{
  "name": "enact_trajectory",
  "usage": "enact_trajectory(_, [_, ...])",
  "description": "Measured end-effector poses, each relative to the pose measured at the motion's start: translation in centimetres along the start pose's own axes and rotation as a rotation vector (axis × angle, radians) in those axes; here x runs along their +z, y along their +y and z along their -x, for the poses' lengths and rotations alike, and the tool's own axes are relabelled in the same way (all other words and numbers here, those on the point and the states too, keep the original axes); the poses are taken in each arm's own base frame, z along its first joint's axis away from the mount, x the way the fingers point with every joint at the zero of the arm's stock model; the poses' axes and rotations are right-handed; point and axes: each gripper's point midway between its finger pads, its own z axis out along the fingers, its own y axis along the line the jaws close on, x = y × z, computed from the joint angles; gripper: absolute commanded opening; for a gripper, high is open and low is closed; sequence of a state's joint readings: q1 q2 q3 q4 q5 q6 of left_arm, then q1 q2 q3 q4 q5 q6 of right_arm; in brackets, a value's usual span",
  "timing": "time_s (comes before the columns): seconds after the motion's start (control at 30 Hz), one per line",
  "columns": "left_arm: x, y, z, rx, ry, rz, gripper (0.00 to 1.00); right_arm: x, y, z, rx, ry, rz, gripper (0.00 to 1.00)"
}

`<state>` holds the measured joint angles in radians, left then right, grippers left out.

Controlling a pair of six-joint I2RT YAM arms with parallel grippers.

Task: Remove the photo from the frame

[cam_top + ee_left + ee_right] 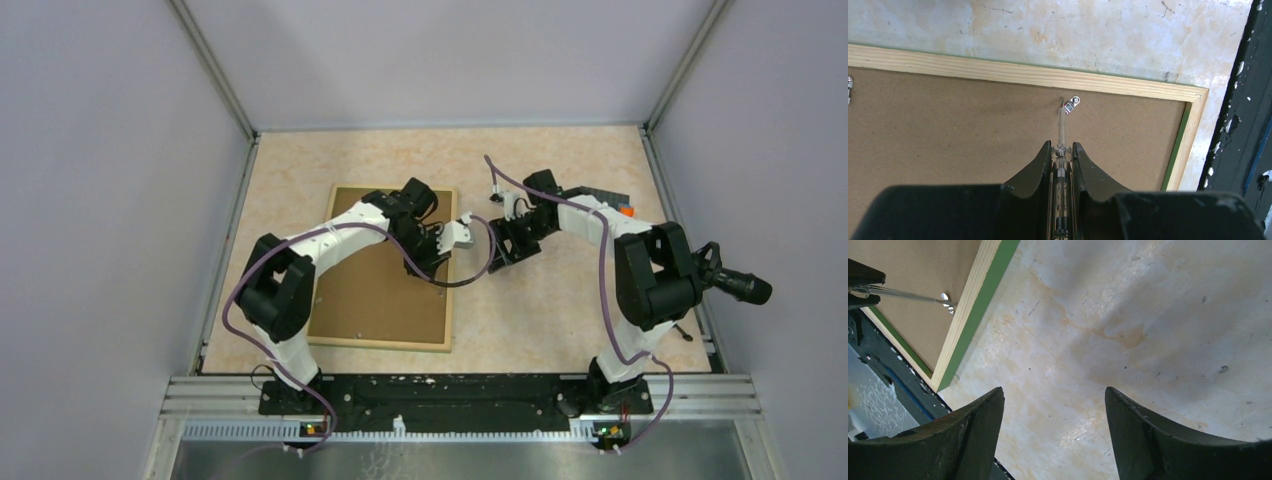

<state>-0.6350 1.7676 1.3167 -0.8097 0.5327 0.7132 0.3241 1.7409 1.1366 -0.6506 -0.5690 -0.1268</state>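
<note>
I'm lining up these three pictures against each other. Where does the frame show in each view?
Top external: the frame lies back up, left of centre.
Left wrist: it fills the left and centre, under the clear rod clamped in the left gripper.
Right wrist: it sits in the upper left corner.
Shared landmark: the frame's near right corner, beside the black rail.

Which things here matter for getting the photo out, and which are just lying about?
For the job: frame, back up; its metal clip; clear rod in the left pincer. Photo hidden.
Lying about: dark piece with orange bit, far right; right pincer, open, idle.
</note>
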Motion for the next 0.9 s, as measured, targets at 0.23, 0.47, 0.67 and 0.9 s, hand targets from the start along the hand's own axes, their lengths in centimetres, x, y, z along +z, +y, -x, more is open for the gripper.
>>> enact_trajectory(0.23, [-0.7, 0.1, -0.7, 0.011, 0.038, 0.025, 0.0, 0.0, 0.0, 0.1, -0.002, -0.004, 0.0, 0.72])
enact_trajectory(0.47, [-1.5, -0.3, -1.7, 0.017, 0.08, 0.021, 0.0, 0.1, 0.1, 0.7, 0.002, -0.029, 0.006, 0.72])
enact_trajectory(0.67, [-2.1, -0.8, -2.2, -0.025, 0.085, -0.001, 0.0, 0.1, 0.5, 1.8, 0.038, -0.066, 0.022, 0.72])
enact_trajectory(0.9, [-8.3, 4.8, -0.6, -0.252, -0.093, 0.129, 0.0, 1.0, 2.0, 5.2, 0.087, -0.097, -0.007, 0.73])
